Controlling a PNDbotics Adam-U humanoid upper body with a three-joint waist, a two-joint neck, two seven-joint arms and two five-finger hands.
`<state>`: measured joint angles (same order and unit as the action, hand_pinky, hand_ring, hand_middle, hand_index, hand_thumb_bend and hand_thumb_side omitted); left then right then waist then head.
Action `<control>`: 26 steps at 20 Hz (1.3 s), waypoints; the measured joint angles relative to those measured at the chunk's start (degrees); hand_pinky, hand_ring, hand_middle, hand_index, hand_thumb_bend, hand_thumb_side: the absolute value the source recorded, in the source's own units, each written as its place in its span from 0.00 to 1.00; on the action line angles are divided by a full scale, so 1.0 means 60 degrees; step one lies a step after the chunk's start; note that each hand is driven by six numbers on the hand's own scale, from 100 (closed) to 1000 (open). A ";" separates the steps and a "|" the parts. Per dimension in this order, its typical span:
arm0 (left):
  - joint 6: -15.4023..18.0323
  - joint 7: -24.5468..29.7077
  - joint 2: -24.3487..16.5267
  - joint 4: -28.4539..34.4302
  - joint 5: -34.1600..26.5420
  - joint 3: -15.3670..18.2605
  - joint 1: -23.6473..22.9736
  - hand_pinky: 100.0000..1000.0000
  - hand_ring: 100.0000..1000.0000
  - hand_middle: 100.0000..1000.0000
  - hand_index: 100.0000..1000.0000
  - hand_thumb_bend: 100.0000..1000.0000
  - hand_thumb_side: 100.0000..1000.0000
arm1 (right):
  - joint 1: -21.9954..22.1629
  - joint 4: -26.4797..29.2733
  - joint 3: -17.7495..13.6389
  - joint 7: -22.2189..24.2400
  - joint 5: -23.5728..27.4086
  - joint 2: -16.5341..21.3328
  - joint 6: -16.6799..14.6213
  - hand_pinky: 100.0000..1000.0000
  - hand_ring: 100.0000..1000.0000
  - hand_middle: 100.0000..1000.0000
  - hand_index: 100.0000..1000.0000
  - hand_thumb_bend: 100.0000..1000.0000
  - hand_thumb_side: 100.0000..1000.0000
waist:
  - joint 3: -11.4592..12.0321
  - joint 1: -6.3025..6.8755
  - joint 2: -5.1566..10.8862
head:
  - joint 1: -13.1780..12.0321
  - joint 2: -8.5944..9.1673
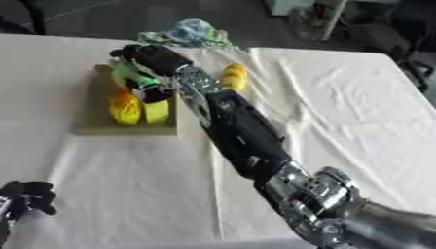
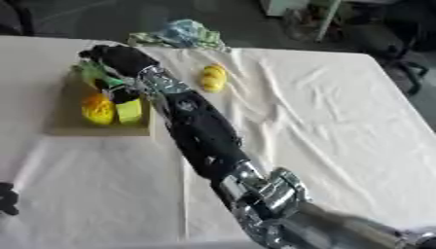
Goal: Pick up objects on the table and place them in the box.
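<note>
My right arm reaches from the lower right across the table to the cardboard box (image 1: 92, 119) at the upper left. Over the back of the box my right hand (image 1: 152, 57) looks curled round a green object (image 1: 128, 73) that sticks out below it. Inside the box lie a yellow-orange object (image 1: 125, 109) and a yellow-green one (image 1: 156, 111). A yellow object (image 1: 234, 76) lies on the white cloth to the right of the box. My left hand (image 1: 27, 195) rests open at the lower left corner.
A blue and green bundle (image 1: 188, 33) sits at the table's far edge behind the box. The white cloth (image 1: 340, 107) is wrinkled to the right of my arm. Dark floor and furniture lie beyond the table.
</note>
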<state>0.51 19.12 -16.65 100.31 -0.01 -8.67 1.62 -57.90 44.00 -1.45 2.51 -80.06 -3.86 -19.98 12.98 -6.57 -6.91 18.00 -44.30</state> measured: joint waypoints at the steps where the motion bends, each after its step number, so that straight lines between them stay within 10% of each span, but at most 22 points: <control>1: 0.0000 0.0000 0.0000 0.0000 0.0000 0.0000 0.0000 0.78 0.47 0.53 0.69 0.00 1.00 | 0.0000 -0.0022 0.0008 0.0061 0.0020 0.0000 -0.0061 0.84 0.93 0.97 1.00 0.00 0.63 | -0.0017 0.0000 -0.0001 | 0.0000 0.0000; 11: 0.0008 -0.0012 -0.0001 0.0000 0.0003 0.0005 -0.0002 0.78 0.47 0.53 0.69 0.00 1.00 | -0.0005 0.0059 0.0210 0.1368 0.0608 0.0072 -0.0710 0.95 1.00 1.00 1.00 0.00 0.70 | -0.0143 0.0000 -0.0024 | -0.0027 0.0000; 26: 0.0035 -0.0185 -0.0097 0.0000 0.0059 0.0184 -0.0234 0.78 0.47 0.53 0.69 0.00 1.00 | 0.0040 0.0335 -0.1529 0.1592 0.2437 0.2338 0.0143 0.87 0.94 0.98 1.00 0.00 0.15 | -0.0641 -0.0035 -0.0024 | -0.0249 0.0000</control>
<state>0.73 18.01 -17.23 100.31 0.34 -7.56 0.22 -57.66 46.01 -10.62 12.06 -65.44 10.17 -19.12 9.13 -6.78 -7.05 16.51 -44.30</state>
